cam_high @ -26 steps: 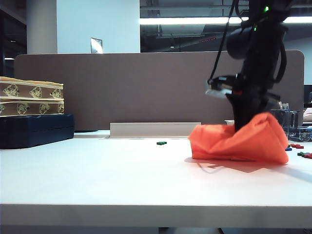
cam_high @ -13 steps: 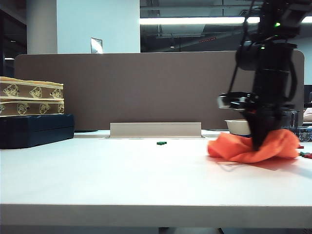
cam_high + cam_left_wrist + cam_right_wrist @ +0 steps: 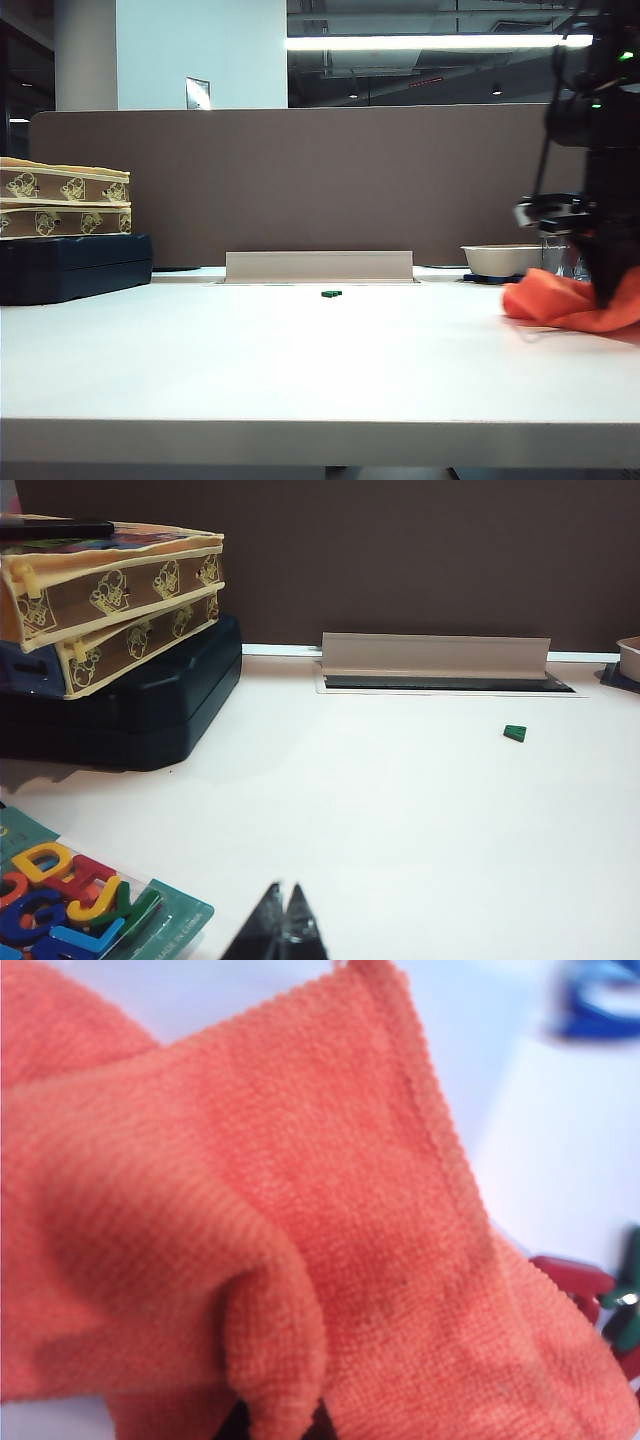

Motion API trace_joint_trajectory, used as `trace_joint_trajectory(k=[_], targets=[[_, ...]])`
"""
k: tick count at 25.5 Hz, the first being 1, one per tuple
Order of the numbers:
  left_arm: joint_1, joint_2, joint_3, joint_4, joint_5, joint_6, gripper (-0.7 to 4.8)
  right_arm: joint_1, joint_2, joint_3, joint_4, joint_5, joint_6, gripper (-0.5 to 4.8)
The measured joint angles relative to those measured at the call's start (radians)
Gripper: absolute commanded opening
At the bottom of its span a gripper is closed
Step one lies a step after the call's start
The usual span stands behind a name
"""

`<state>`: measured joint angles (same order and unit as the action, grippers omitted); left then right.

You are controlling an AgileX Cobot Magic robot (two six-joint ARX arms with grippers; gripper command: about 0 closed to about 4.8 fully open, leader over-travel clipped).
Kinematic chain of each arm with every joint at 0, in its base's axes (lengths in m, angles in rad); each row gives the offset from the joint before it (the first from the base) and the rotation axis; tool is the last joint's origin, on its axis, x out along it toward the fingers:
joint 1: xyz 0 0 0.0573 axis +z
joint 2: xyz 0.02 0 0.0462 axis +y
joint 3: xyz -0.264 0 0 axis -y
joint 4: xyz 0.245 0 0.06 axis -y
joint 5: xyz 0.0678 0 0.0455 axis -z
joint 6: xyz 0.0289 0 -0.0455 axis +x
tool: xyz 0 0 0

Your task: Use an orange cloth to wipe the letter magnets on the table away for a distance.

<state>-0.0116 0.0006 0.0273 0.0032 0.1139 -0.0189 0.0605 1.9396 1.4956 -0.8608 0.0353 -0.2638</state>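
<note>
behind the wide white table (image 3: 300, 370) stood a brown divider panel (image 3: 300, 180). your right gripper (image 3: 608, 292), at the exterior view's far right, was clamped on the fluffy orange cloth (image 3: 570, 305), dragging on the surface; red and green letter magnets (image 3: 600, 1305) lay at its edge. one small green magnet (image 3: 331, 294) sat well apart, mid-table. your left gripper (image 3: 283, 925) hovered closed, empty. press the cloth flat so pieces can't slip under.

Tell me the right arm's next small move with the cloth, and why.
Probably keep dragging the orange cloth rightward: the right gripper holds it on the table, with red and green letter magnets at its edge. The left gripper idles, shut.
</note>
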Motion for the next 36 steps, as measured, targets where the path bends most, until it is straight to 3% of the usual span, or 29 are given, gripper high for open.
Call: trace_joint_trajectory(k=[5, 7, 12, 17, 20, 21, 24, 33, 36], targets=[[0.0, 0.0, 0.0, 0.0, 0.0, 0.0, -0.05, -0.111, 0.0, 0.0, 0.0, 0.006, 0.0, -0.02], [0.0, 0.0, 0.0, 0.0, 0.0, 0.0, -0.05, -0.152, -0.005, 0.0, 0.001, -0.042, 0.004, -0.02], [0.0, 0.0, 0.0, 0.0, 0.0, 0.0, -0.05, -0.145, -0.066, 0.0, 0.051, -0.236, 0.024, -0.02], [0.0, 0.0, 0.0, 0.0, 0.0, 0.0, -0.05, -0.111, -0.15, 0.002, 0.076, -0.318, 0.031, -0.01], [0.0, 0.0, 0.0, 0.0, 0.0, 0.0, -0.05, -0.104, -0.164, 0.002, 0.039, -0.428, 0.077, -0.01], [0.0, 0.0, 0.0, 0.0, 0.0, 0.0, -0.05, -0.084, -0.164, 0.002, 0.004, -0.506, 0.084, -0.01], [0.0, 0.0, 0.0, 0.0, 0.0, 0.0, -0.05, -0.011, -0.164, 0.002, -0.044, -0.605, 0.087, -0.01], [0.0, 0.0, 0.0, 0.0, 0.0, 0.0, -0.06, 0.236, -0.164, -0.001, -0.168, -0.614, -0.018, -0.01], [0.0, 0.0, 0.0, 0.0, 0.0, 0.0, -0.06, 0.325, -0.164, -0.001, -0.168, -0.586, -0.119, -0.01]])
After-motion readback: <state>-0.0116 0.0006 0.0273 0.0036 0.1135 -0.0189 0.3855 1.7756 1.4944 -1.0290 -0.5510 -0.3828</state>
